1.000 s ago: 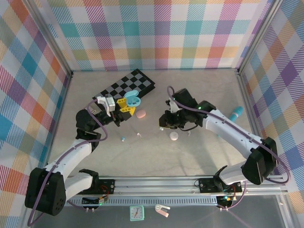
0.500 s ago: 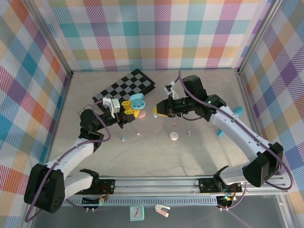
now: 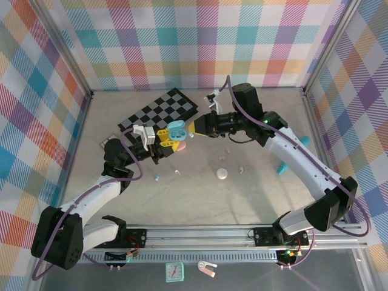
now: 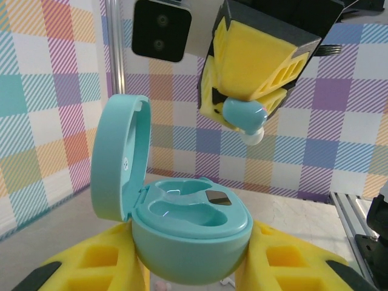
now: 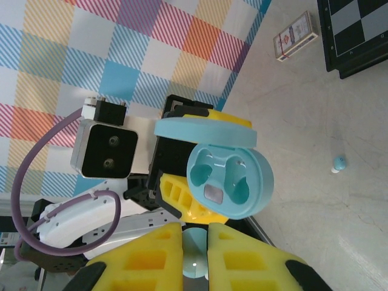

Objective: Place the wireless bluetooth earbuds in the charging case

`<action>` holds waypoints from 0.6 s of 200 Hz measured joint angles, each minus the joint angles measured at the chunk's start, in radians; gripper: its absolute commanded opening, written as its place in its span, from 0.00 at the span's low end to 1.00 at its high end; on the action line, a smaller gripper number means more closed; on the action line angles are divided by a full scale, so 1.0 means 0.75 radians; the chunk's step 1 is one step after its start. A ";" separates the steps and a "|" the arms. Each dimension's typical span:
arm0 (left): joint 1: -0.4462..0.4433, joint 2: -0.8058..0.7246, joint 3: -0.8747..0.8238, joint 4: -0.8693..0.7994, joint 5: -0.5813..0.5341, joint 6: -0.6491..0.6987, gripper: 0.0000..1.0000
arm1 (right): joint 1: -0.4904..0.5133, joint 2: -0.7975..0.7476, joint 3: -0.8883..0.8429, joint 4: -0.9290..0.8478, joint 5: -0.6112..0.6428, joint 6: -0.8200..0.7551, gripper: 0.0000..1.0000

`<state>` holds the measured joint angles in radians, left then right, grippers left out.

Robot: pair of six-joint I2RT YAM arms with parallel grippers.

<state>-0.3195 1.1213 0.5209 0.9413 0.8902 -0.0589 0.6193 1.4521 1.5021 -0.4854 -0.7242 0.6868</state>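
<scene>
The teal charging case [image 4: 191, 242] stands open, lid [image 4: 118, 157] hinged up to the left, both wells empty. My left gripper [image 4: 191, 267] is shut on its base; it appears at the table's left middle [image 3: 165, 138]. My right gripper [image 3: 195, 128] is shut on a teal earbud [image 5: 194, 254], which hangs just above and right of the open case [image 4: 244, 115]. In the right wrist view the case [image 5: 230, 179] faces me, a short gap beyond my yellow fingers [image 5: 242, 254]. More earbuds lie on the table: a teal one [image 3: 156, 177] and a white one [image 3: 177, 172].
A pink case [image 3: 180, 146] lies under the held case, and a pink-white case [image 3: 222, 174] sits mid-table with a white bud [image 3: 241, 170] beside it. The checkerboard [image 3: 160, 109] lies at the back left. A teal cylinder [image 3: 301, 143] rests near the right wall.
My right gripper has risen higher above the table and swung up and left with the teal earbud, ending beside the open case. The left gripper has shifted the case slightly right.
</scene>
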 measured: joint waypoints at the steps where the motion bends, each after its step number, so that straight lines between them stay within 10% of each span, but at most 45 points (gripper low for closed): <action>1: 0.000 0.001 0.000 0.001 0.001 0.000 0.25 | 0.001 0.001 0.000 0.000 0.001 0.000 0.13; 120: 0.000 0.022 0.011 0.048 0.039 -0.041 0.25 | 0.040 0.076 0.035 0.051 0.038 -0.007 0.13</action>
<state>-0.3195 1.1381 0.5293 0.9771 0.9195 -0.0898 0.6495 1.5089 1.5284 -0.4469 -0.6956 0.6819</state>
